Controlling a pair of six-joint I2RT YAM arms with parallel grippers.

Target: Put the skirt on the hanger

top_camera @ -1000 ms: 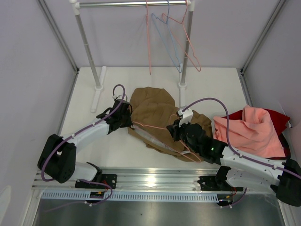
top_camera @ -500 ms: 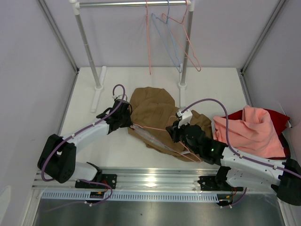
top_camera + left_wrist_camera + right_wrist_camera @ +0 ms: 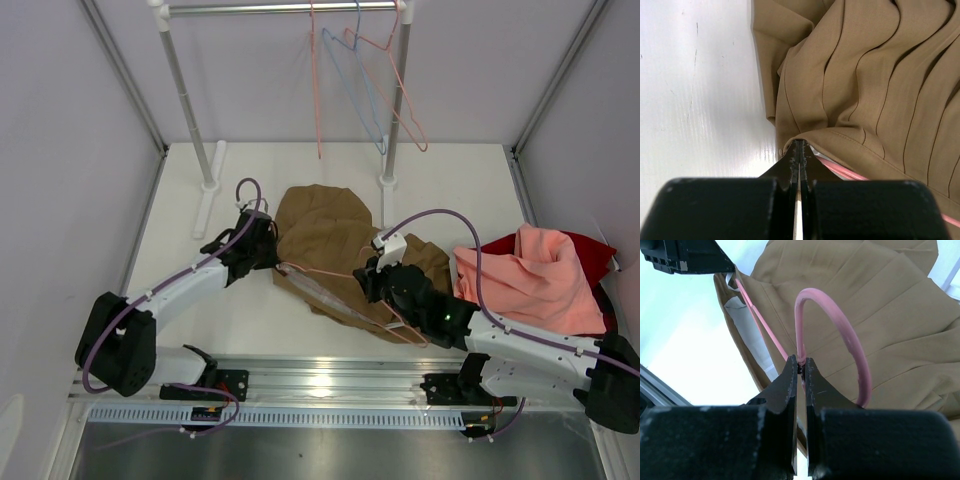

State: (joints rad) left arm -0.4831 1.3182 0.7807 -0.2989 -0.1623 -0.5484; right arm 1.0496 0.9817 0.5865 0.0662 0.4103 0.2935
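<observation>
The tan-brown pleated skirt [image 3: 325, 235] lies crumpled mid-table. A salmon-pink wire hanger [image 3: 330, 271] lies across it, one arm tucked under the near hem. My left gripper [image 3: 274, 260] is at the skirt's left edge, shut on the waistband hem [image 3: 799, 144]. The pink wire [image 3: 840, 171] runs just beside it, under the cloth [image 3: 870, 75]. My right gripper [image 3: 368, 281] is shut on the hanger's neck [image 3: 800, 362], below its hook [image 3: 840, 322]. The pale lining [image 3: 747, 325] shows at the skirt's [image 3: 890, 300] open edge.
A clothes rail [image 3: 280, 8] on two posts stands at the back, with pink hangers [image 3: 405, 115] and a light blue one [image 3: 362, 100] hanging from it. A salmon-pink cloth [image 3: 530, 280] lies on a dark red cloth [image 3: 592, 250] at the right.
My left gripper has stayed in place with the skirt hem. My right gripper has stayed in place with the hanger neck. The skirt's near edge has moved a little.
</observation>
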